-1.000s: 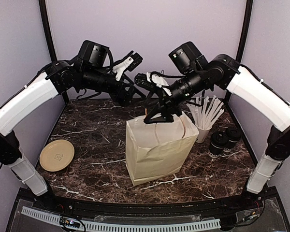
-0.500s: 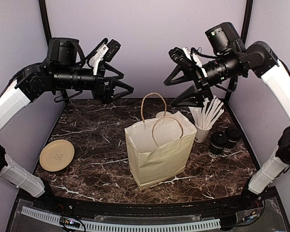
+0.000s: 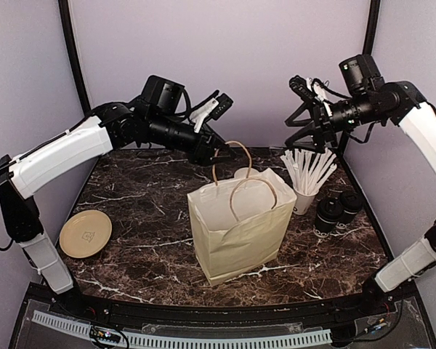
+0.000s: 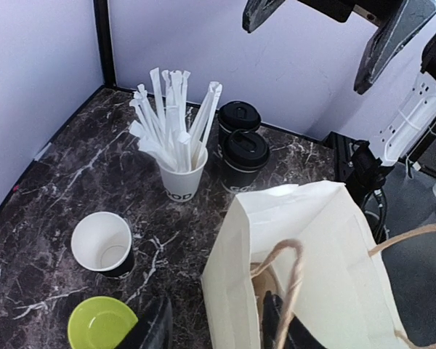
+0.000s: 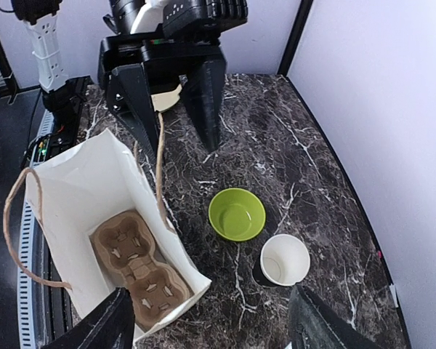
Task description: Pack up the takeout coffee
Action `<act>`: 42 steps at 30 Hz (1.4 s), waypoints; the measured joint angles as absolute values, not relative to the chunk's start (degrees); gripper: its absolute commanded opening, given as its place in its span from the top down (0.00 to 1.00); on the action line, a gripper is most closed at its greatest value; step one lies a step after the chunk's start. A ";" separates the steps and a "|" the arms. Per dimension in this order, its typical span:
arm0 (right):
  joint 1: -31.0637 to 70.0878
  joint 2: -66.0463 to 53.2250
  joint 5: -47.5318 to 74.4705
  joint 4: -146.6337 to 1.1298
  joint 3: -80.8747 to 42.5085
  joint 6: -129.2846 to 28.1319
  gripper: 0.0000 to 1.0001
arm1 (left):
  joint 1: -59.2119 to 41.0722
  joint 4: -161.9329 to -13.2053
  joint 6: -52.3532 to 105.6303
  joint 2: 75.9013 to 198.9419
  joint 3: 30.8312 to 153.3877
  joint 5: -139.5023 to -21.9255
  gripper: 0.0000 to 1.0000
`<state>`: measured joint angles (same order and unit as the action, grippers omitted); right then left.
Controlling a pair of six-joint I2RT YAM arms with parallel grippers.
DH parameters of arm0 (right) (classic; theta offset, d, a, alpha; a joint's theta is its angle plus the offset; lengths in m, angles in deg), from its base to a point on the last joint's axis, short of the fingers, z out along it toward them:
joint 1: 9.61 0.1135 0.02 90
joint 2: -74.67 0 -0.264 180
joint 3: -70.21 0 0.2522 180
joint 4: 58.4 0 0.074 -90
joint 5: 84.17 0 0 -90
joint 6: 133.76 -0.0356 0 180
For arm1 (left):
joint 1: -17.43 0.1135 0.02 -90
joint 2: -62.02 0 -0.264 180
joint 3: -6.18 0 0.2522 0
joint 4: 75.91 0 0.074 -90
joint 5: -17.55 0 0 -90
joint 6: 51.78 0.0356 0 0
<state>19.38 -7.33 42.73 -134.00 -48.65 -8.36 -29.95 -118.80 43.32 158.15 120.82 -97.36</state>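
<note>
1. Left wrist: the left gripper point(image 4: 214, 331) hangs partly open over the paper bag point(image 4: 312, 247) at its rim, gripping nothing. Two lidded coffee cups point(image 4: 245, 156) stand just beside the straw cup point(image 4: 182, 182). An open coffee cup point(image 4: 102, 243) sits near the green bowl point(image 4: 102, 327).
2. Right wrist: the right gripper point(image 5: 207, 323) is spread wide and empty above the bag, where a cardboard carrier point(image 5: 138, 265) lies. One handle point(image 5: 160, 153) rises between the left gripper's parted fingers.
3. Top: the lidded coffee cups stand on the table point(image 3: 131, 189) right of the bag. A tan plate point(image 3: 85, 233) lies far left.
</note>
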 measured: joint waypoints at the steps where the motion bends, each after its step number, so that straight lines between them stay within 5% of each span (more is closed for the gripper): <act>1: 18.29 -7.13 43.19 -133.45 -48.21 -8.60 0.29 | -29.95 -119.13 43.82 159.14 121.74 -97.97 0.87; 2: 17.35 -6.93 43.54 -132.93 -47.93 -8.98 0.29 | -29.95 -119.47 44.20 159.77 122.50 -98.54 0.97; 4: 15.99 -6.47 44.07 -131.86 -47.40 -9.63 0.30 | -29.95 -120.41 44.63 160.14 123.57 -99.33 1.00; 13: 13.52 -5.80 46.19 -128.73 -46.48 -11.56 0.30 | -29.95 -126.99 47.65 154.37 125.74 -95.09 1.00; 28: 13.08 -7.30 47.70 -127.44 -44.98 -12.58 0.30 | -30.38 -125.16 45.07 144.71 110.35 -99.63 1.00; 42: 13.04 -9.05 48.02 -127.49 -44.32 -12.56 0.30 | -41.77 -123.74 38.08 134.44 100.63 -102.87 1.00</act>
<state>13.04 -9.05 48.02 -127.49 -44.32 -12.56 -41.77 -123.74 38.08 134.44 100.63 -102.87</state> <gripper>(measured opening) 0.703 0.026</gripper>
